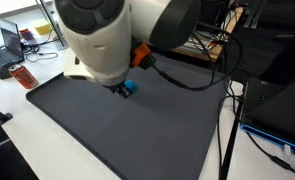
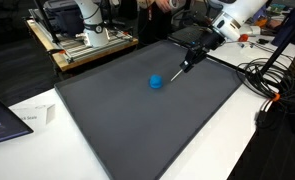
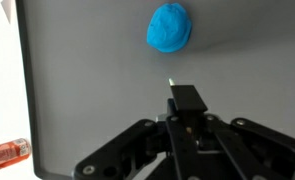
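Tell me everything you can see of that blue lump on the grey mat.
The small bright blue lump is roundish, with a slightly uneven, matte surface. It looks like dough or foam, but the material is unclear. It lies whole and alone on the dark grey mat, towards the mat's middle. Only the mat touches it. The thin pale stick held in the claw points at it, with a gap between them.
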